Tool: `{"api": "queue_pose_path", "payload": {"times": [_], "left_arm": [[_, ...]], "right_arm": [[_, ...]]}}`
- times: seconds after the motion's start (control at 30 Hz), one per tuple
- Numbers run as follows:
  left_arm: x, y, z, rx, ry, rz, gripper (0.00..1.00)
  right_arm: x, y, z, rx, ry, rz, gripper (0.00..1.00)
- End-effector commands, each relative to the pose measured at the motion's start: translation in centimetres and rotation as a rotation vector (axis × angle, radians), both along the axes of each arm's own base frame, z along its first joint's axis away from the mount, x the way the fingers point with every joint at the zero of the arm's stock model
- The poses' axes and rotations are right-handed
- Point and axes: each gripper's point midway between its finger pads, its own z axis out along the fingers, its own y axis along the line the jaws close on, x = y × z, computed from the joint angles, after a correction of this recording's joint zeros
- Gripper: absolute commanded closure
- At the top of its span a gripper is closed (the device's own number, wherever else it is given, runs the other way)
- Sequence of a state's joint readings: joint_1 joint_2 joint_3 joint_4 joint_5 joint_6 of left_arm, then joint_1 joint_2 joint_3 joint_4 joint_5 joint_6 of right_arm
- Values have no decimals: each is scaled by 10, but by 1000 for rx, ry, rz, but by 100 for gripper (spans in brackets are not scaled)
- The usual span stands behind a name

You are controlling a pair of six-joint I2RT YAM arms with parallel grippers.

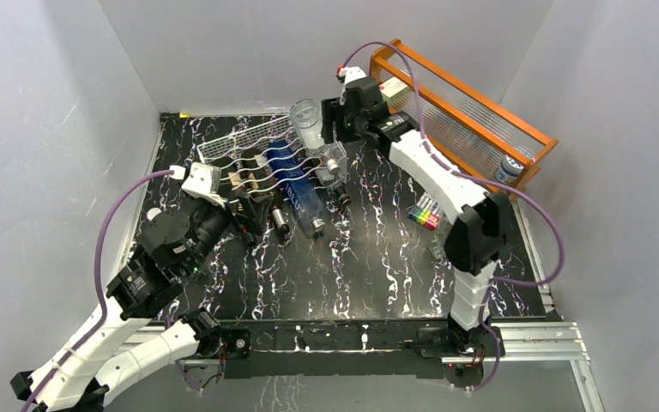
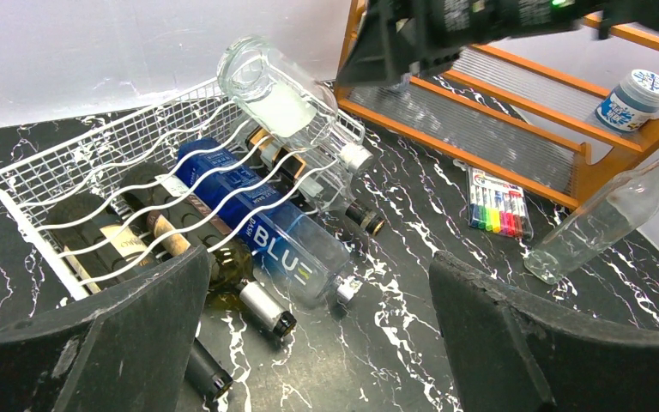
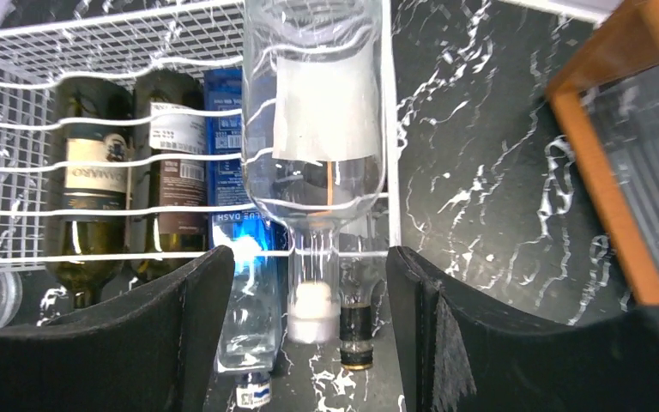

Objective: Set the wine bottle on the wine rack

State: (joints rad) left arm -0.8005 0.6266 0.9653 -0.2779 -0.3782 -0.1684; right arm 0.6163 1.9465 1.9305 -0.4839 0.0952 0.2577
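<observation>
Right fingers (image 3: 498, 343) stand apart, the clear wine bottle (image 3: 326, 112) at 12 o'clock lying on the white rack (image 3: 94, 39). Left fingers (image 2: 515, 343) gape too.

You've got the wine rack (image 1: 223, 148) toward the table's far edge, left of centre; wine bottle (image 1: 311, 129) on its top tier, right end. Wooden shelf (image 1: 480, 120) far-right corner, marker pack (image 1: 425, 212) before it.
</observation>
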Motion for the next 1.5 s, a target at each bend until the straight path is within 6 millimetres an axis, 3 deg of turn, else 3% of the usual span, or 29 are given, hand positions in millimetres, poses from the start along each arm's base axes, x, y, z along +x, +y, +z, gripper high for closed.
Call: {"api": "queue_pose_path", "payload": {"times": [0.0,0.03,0.23,0.4,0.53,0.67,1.2,1.47], "left_arm": [[1,0,4,-6,-7,4,2],[1,0,3,-4,-5,3,2],[6,-8,-4,10,-9,-9,2],[13,-21,-12,24,2,-37,2],[16,-30,-20,33,14,-59,2],[18,-37,-24,34,30,-76,2],[20,-45,-33,35,76,-92,2],[23,-53,-41,32,95,-109,2]], "right_arm": [[-12,-30,76,64,-184,-68,24],[-22,-41,89,68,-211,-83,24],[-71,-104,91,4,-247,-198,24],[-113,-173,91,-97,-255,-364,24],[-138,-228,96,-193,-254,-561,23],[-150,-264,95,-302,-251,-708,23],[-162,-300,41,-262,-103,-794,21],[-186,-293,3,-152,8,-775,26]]}}
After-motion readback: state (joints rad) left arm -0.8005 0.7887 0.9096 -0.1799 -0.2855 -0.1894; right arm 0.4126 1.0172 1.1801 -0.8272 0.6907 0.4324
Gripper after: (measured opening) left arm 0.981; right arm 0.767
